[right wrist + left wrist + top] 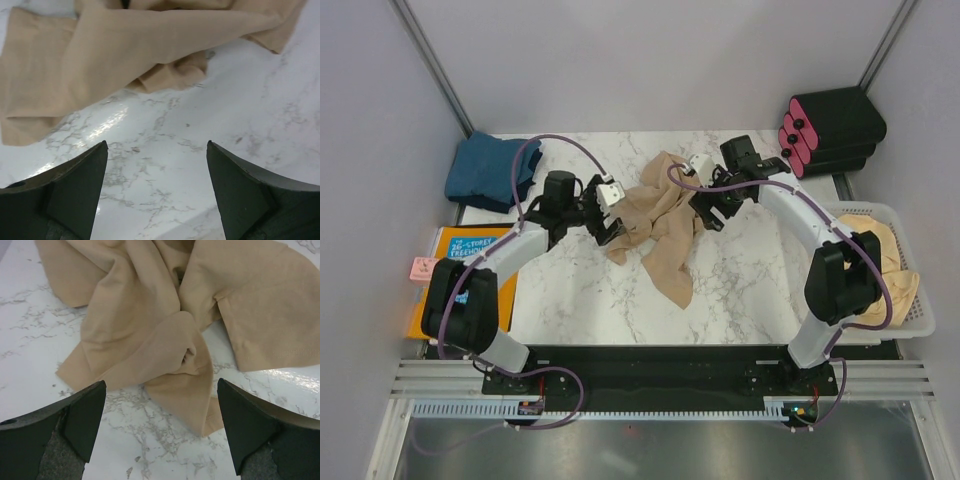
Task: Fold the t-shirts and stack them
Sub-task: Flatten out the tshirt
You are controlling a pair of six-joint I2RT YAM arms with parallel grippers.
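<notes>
One of three seemingly done: dark teal-blue t-shirt (490, 172) folded at the far-left corner of the tabletop (760, 290). Crumpled and unfolded mid-tabletop, tan t-shirt (660, 225), flanked by left gripper (160, 390) and right gripper (157, 150), jaws of both apart, gripping nothing. Left to do, apparently: spreading and folding the tan one, then the pale beige t-shirt (895, 275) heaped in the white basket (920, 330) at the right, then stacking.

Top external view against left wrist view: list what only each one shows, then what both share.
Only top external: the folded dark blue t-shirt, the picture book, the white basket holding a pale beige shirt, and the right hand. Only left wrist: the fine folds where the cloth bunches. Both: the crumpled tan t-shirt on the marble table, and the open left hand.
</notes>
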